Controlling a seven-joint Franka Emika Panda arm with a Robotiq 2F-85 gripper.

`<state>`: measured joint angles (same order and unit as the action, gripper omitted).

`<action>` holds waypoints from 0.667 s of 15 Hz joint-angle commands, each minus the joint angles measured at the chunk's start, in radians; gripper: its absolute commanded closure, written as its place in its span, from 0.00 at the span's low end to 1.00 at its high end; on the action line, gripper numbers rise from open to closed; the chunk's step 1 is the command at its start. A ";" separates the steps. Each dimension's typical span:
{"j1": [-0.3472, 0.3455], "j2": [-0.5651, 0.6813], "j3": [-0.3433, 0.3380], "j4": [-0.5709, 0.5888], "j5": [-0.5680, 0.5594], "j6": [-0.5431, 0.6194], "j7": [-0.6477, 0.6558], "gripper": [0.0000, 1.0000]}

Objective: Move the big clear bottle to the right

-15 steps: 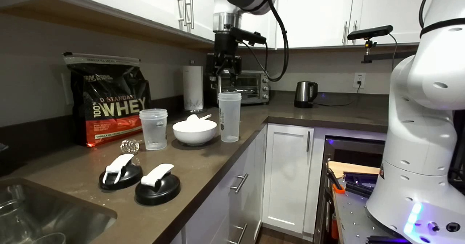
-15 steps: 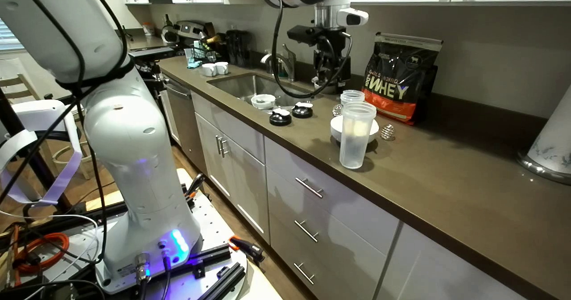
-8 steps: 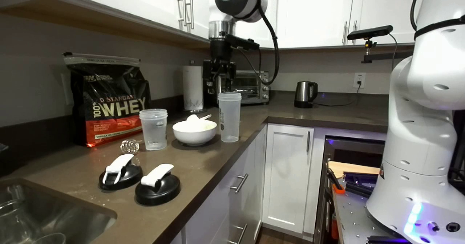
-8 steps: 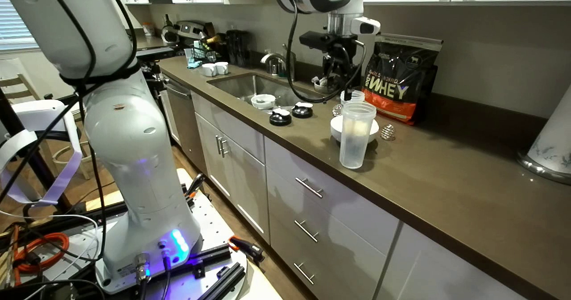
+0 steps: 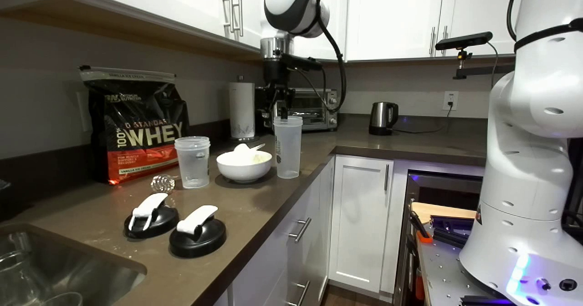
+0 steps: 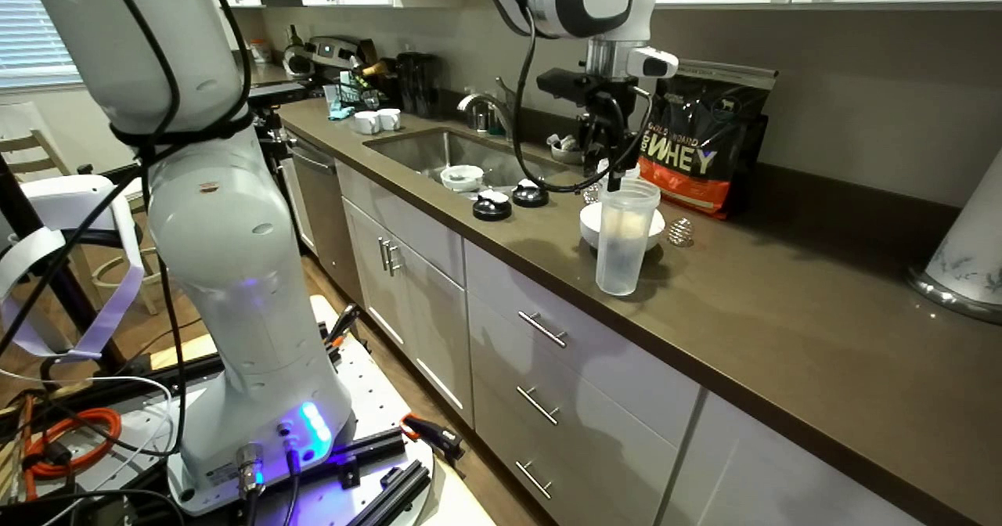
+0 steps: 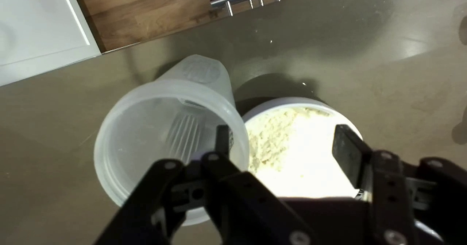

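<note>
Claw (image 7: 285,144): jaws spread, nothing gripped. In wrist view, one finger overlaps mouth of big clear bottle (image 7: 157,128) at three o'clock, other hangs over white bowl (image 7: 288,102). Bottle stands upright on counter (image 5: 250,201), bowl just beside at its three o'clock. Looks empty; likely light, slick, thin plastic, easily flexed or tipped: best pinch wall just below rim, gently. Bottle print unreadable. In exterior view, bag (image 5: 136,128) at bottle's nine o'clock reads "100% WHEY", "VANILLA ICE CREAM".
</note>
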<state>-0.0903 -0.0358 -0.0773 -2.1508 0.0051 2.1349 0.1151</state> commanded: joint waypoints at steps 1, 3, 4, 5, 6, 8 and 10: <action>-0.003 0.029 -0.010 0.022 0.020 -0.004 -0.029 0.57; -0.004 0.036 -0.013 0.022 0.018 -0.004 -0.027 0.70; -0.005 0.038 -0.015 0.023 0.016 -0.004 -0.025 0.73; -0.006 0.041 -0.018 0.024 0.015 -0.005 -0.023 0.80; -0.007 0.042 -0.020 0.024 0.014 -0.006 -0.023 0.82; -0.009 0.046 -0.026 0.024 0.008 -0.003 -0.019 0.99; -0.012 0.051 -0.033 0.030 0.002 -0.001 -0.017 1.00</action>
<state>-0.0913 -0.0068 -0.1047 -2.1478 0.0035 2.1365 0.1152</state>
